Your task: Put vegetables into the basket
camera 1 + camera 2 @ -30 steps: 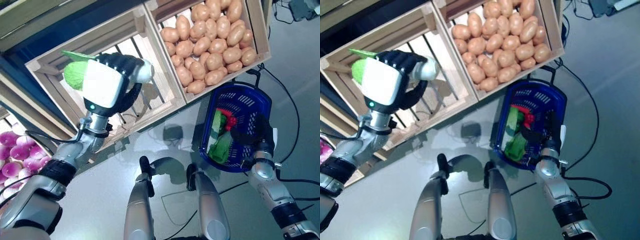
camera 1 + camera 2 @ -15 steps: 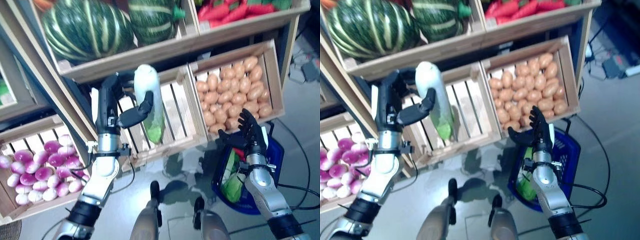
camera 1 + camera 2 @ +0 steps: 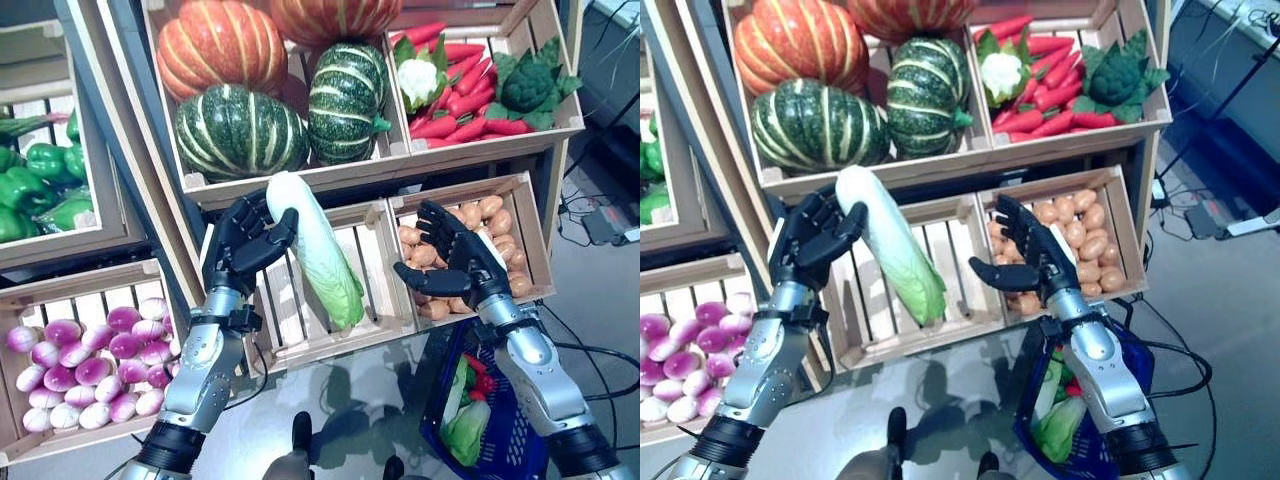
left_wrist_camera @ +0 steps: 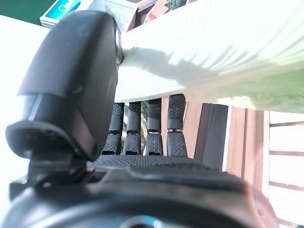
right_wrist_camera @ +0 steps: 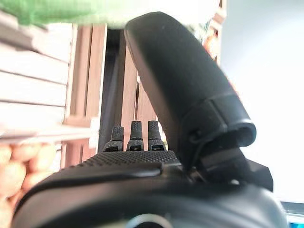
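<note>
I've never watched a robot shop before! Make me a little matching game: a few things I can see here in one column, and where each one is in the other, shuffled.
Things:
1. Chinese cabbage
2. potatoes
3. blue basket
4. purple turnips

Places:
A. on the floor, below the right robot hand
B. in the lower crate at far left
C. held up by the left robot hand
D. in the crate behind the right robot hand

Pairs: 1-C, 2-D, 3-A, 4-B
</note>
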